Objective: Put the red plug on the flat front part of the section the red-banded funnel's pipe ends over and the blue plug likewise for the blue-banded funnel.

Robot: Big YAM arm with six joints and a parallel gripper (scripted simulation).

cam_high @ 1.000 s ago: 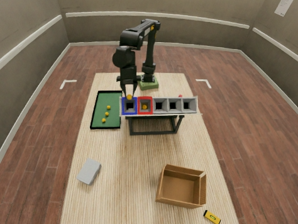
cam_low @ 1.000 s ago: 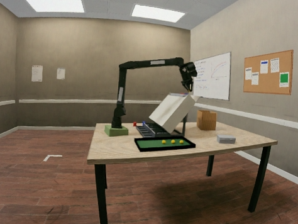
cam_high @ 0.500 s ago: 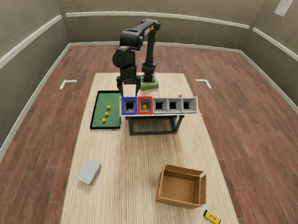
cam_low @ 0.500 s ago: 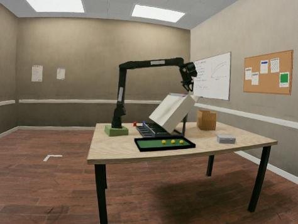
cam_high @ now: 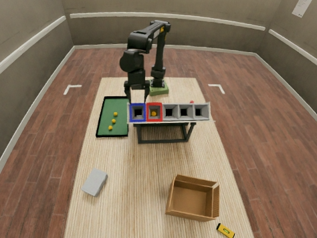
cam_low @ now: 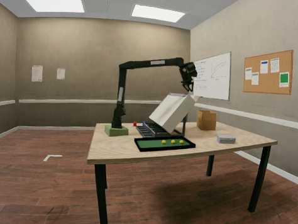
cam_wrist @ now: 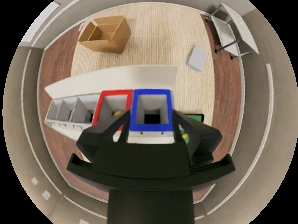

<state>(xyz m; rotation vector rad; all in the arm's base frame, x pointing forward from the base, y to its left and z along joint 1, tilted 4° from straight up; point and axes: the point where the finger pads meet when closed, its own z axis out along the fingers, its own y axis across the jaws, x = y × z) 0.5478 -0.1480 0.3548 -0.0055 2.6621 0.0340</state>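
My gripper [cam_high: 137, 100] is open and empty, close above the blue-banded funnel [cam_high: 137, 112], whose mouth looks dark and empty. In the wrist view the fingers frame that funnel [cam_wrist: 152, 115]. The red-banded funnel [cam_high: 154, 112] beside it holds a yellow marble [cam_high: 153, 113] in its mouth. Three yellow marbles lie in the green tray [cam_high: 113, 117] to the left. The red plug [cam_low: 134, 124] and blue plug [cam_low: 143, 123] stand behind the dark sectioned tray [cam_low: 151, 129], beside the slanted white cover [cam_low: 172, 111]. The pipes are hidden.
Three unbanded funnels [cam_high: 184, 111] continue the row to the right. An open cardboard box [cam_high: 193, 198], a grey block [cam_high: 94, 182] and a yellow level [cam_high: 225, 230] lie at the front of the table. The arm's green base [cam_high: 158, 88] stands behind the funnels.
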